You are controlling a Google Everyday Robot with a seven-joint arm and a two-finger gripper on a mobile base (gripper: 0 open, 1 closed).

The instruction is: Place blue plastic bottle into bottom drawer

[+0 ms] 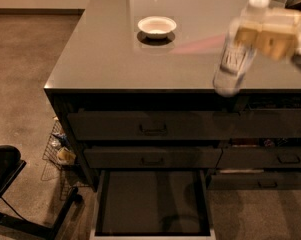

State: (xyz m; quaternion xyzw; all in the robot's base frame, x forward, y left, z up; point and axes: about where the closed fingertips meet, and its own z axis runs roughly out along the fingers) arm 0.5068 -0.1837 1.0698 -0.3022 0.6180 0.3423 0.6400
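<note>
The blocky beige pincer [255, 34] hangs over the front right edge of the table [105, 54]. It pinches the bottle [232, 66] just under its white cap, and the slim clear plastic body with its dark label slants down below it. Well below and left of the pincer, the bottom drawer [150, 204] stands open, flat and dark inside with a pale rim. Left of the pincer and farther back, a round white bowl [157, 26] sits on the glossy grey tabletop. The floor [25, 74] is speckled brown.

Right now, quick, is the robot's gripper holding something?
Gripper: closed on the blue plastic bottle, holding it in the air at the upper right of the view.
</note>
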